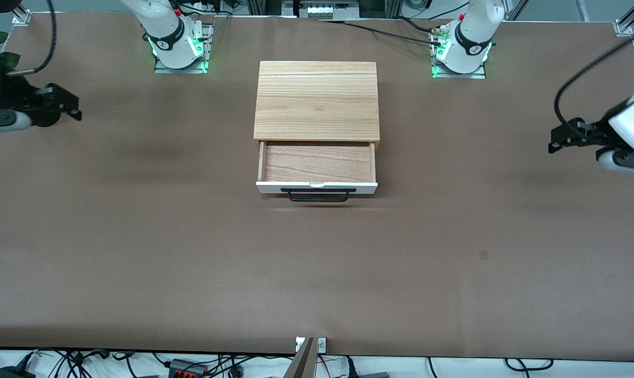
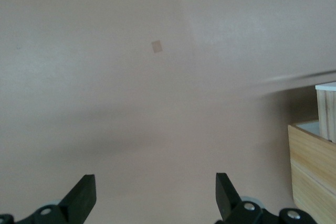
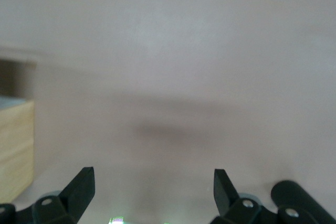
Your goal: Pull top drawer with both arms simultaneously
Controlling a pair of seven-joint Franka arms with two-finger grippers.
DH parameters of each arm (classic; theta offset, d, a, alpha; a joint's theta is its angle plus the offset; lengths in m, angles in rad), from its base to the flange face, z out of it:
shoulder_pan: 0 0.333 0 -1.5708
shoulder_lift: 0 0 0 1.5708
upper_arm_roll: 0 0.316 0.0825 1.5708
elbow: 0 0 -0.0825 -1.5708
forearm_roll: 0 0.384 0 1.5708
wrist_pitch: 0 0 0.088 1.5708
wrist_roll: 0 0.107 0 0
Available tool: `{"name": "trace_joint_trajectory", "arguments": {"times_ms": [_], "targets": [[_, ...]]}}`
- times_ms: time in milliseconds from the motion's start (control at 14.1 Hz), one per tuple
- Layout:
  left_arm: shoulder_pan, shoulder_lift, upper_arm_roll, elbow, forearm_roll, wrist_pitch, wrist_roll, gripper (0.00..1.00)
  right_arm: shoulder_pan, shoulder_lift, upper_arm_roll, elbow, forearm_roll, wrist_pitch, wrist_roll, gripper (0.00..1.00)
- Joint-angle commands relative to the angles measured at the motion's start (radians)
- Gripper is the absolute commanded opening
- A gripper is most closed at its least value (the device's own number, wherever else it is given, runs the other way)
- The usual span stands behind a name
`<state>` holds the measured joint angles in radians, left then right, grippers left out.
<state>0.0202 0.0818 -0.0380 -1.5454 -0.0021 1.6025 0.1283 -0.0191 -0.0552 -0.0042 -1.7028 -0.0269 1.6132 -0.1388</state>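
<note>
Light-wood cabinet [image 1: 317, 100] sits mid-table between the two bases, its top drawer [image 1: 317, 163] pulled out toward the front camera, black bar handle [image 1: 318, 195] on the white front. The front view shows this open drawer; the left wrist view catches part of it, the right just a cabinet corner. Left gripper [image 2: 155, 196] and right gripper [image 3: 154, 191] hang over bare brown table [image 1: 138, 252] at opposite ends, fingers spread, holding nothing. A small tan patch [image 2: 156, 46] marks the tabletop.
</note>
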Motion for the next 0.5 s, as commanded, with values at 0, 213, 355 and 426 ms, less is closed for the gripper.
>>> {"name": "trace_joint_trajectory", "arguments": {"times_ms": [0,213,355,426], "targets": [[-0.008,-0.132,0.007,-0.208,0.021,0.108,-0.015,1.00,-0.036,-0.041,0.018,-0.018,0.007,-0.069,0.034,1.00],[-0.010,-0.123,0.004,-0.191,0.019,0.088,-0.022,1.00,-0.010,-0.038,0.018,-0.008,0.002,-0.081,0.186,1.00],[-0.005,-0.120,0.003,-0.188,0.016,0.083,-0.025,1.00,-0.008,-0.029,0.013,0.009,0.007,-0.082,0.176,1.00],[-0.005,-0.116,0.001,-0.187,0.014,0.083,-0.025,1.00,-0.008,-0.029,0.006,0.009,0.008,-0.079,0.176,1.00]]}}
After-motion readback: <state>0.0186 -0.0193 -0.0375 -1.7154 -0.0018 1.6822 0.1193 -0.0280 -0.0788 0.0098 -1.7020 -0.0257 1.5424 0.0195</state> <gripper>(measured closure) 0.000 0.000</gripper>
